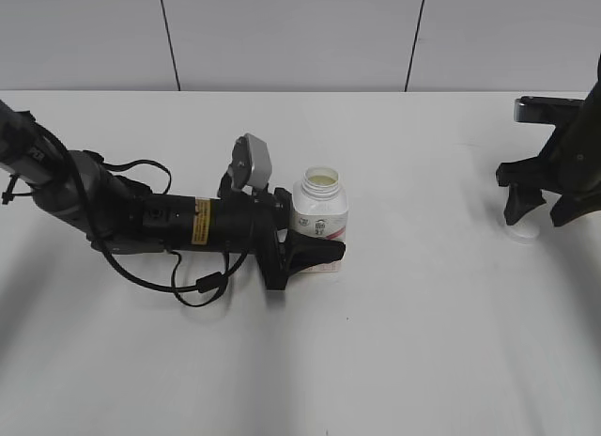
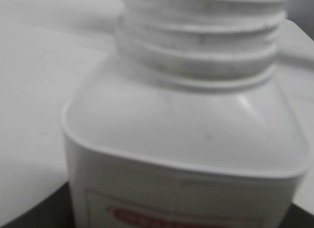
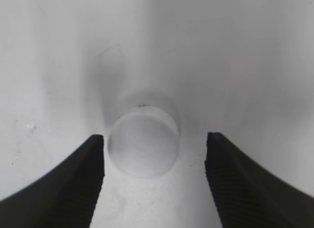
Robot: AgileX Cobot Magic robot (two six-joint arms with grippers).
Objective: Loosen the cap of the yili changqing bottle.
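**Operator:** Nearest the exterior camera is my left arm, lying low along the tabletop (image 1: 423,361), its left claw (image 1: 315,250) clamped around the lower body of the yili changqing bottle (image 1: 320,210). I hold it there so the bottle stands upright and cannot turn.

**Observer:** And the cap?

**Operator:** Off already. The neck is open, with bare threads showing in the left wrist view. The cap (image 3: 143,144) lies flat on the tabletop at far right, well apart from the bottle.

**Observer:** Is the right claw gripping it?

**Operator:** No. The right claw (image 1: 543,209) hangs just above, jaws spread either side of the cap with a gap on both sides. It looks released, though the pale cap blurs into the surface, so I'd say probably untouched.
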